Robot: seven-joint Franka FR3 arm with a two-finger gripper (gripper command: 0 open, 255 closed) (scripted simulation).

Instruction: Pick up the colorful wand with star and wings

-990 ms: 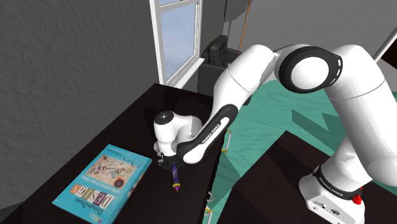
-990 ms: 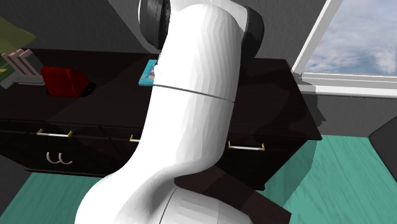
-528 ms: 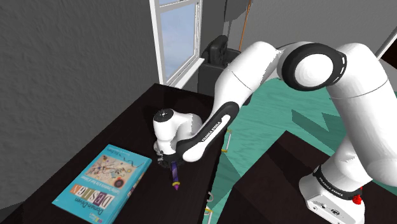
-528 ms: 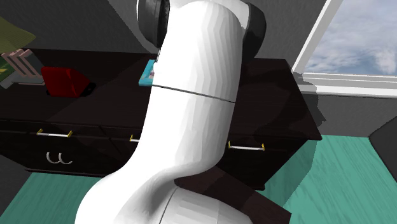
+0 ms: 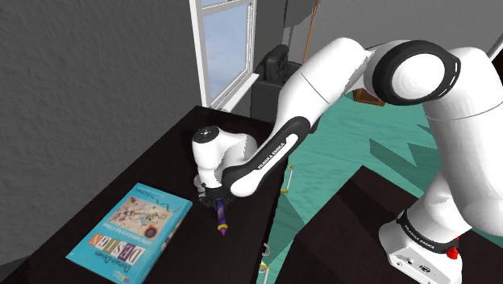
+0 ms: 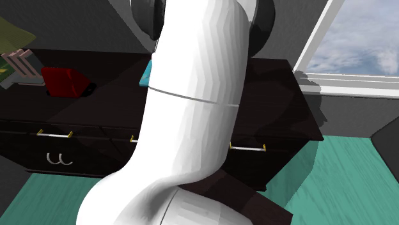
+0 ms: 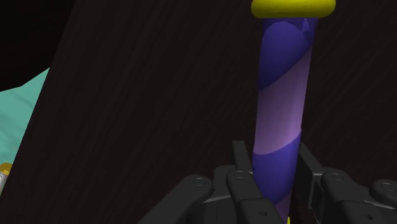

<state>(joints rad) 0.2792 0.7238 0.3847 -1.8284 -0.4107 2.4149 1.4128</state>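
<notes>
The wand (image 7: 280, 114) has a purple and lilac striped handle with a yellow cap at its far end; its star and wings are hidden behind the hand. My gripper (image 7: 275, 172) is shut on the handle, with one black finger (image 7: 240, 162) pressed against each side. In the shoulder view the gripper (image 5: 213, 198) stands over the dark dresser top (image 5: 161, 161), near its front edge. The wand (image 5: 219, 216) slants down from it, its tip close to the surface.
A teal book (image 5: 133, 231) lies on the dresser at the shoulder view's left of the wand. A window (image 5: 224, 48) stands behind the dresser. In the second exterior view a red object (image 6: 64, 81) and upright books (image 6: 19, 67) sit at the far left, behind the white arm (image 6: 192, 115).
The hand has risen and turned a little, still holding the wand. The wand's lower tip sits slightly higher than before. The upper arm has swung toward the shoulder view's right.
</notes>
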